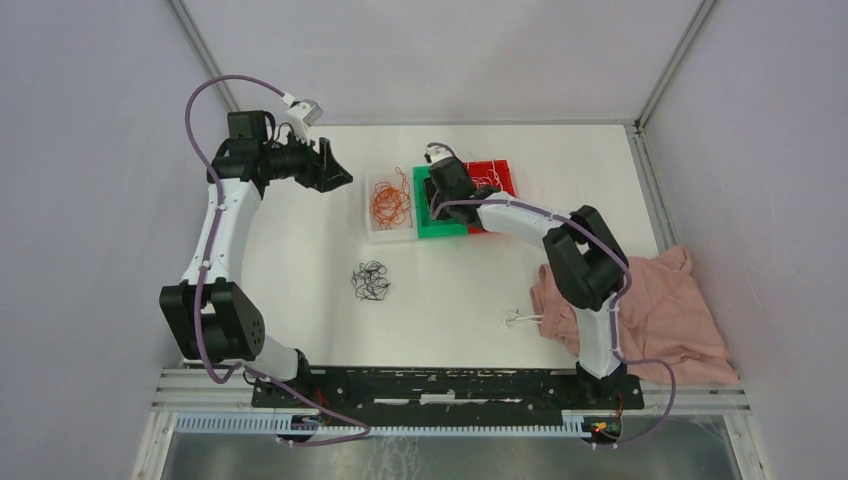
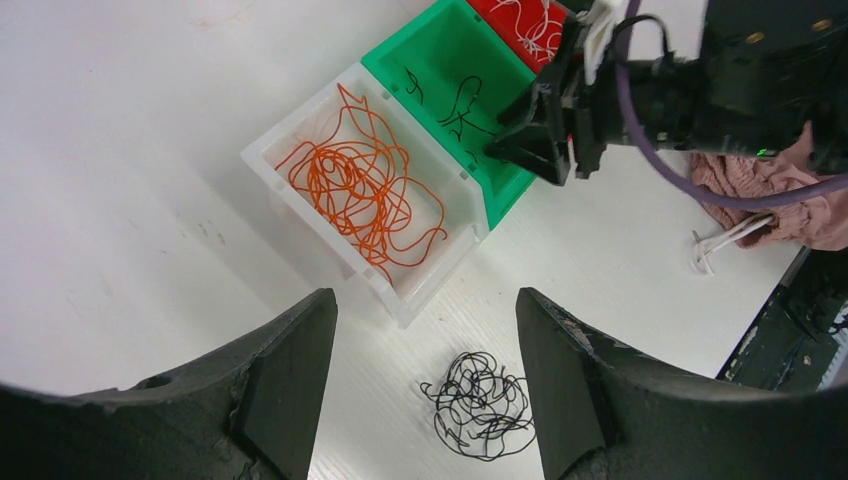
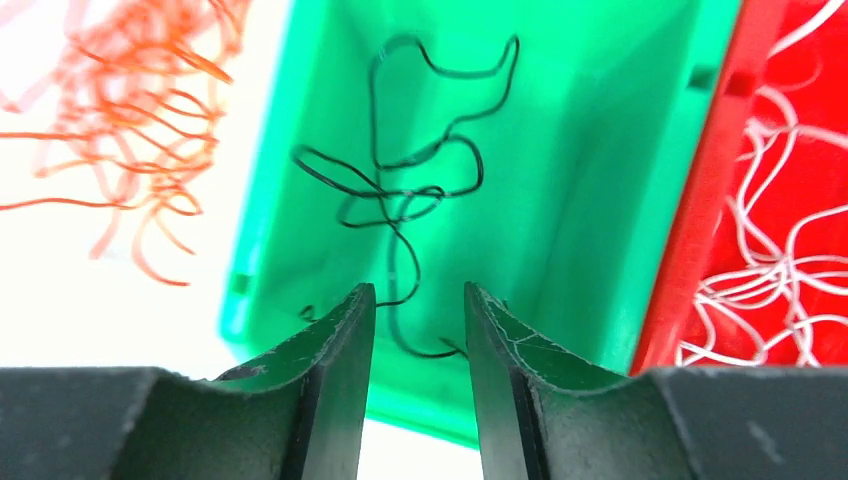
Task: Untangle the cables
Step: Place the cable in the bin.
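Bright, even light; soft close-range blur.

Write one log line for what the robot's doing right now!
right gripper: open over green plastic bin | thin black wire: in bin | left gripper: open, empty

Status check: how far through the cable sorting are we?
Done: orange wires lie in the clear bin, white wires in the red bin. In hand: the right tool, jaws parted, is over the green bin, where a few black wires lie. Left: the black tangle on the table, and a white wire beside the pink cloth. The left tool is open and empty.
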Controlling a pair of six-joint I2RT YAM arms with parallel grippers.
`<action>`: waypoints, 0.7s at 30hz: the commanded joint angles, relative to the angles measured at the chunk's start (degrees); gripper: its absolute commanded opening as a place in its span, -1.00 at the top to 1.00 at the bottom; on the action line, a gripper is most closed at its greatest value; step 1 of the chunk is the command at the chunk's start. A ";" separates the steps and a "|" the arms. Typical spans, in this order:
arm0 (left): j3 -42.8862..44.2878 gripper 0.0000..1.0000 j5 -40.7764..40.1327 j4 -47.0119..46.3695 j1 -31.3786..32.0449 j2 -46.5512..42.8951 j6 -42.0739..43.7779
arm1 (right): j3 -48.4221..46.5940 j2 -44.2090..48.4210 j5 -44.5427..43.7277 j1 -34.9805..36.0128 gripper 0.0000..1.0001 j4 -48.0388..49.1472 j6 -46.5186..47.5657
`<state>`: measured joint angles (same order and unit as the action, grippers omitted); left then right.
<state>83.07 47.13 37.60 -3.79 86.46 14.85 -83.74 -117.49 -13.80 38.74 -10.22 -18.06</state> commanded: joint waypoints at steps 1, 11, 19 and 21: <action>0.04 -0.48 1.92 1.18 -0.36 -1.05 4.37 | -4.14 7.42 3.52 0.11 0.11 2.87 -1.20; -1.33 -0.48 2.00 1.51 -0.43 -1.86 4.87 | -13.68 -0.30 3.51 0.02 0.34 -2.31 -0.72; -2.35 -0.48 2.37 5.49 -0.41 -2.00 9.58 | -13.02 -7.08 2.04 -0.97 0.68 -2.31 -1.92; -2.62 -0.48 2.25 6.48 -0.51 -2.07 10.65 | -12.88 -8.00 1.77 -1.37 0.72 -2.47 -2.21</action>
<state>80.93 47.16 41.45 -3.86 86.46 20.25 -96.64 -124.31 -10.59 38.37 -12.95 -19.20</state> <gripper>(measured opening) 0.738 0.154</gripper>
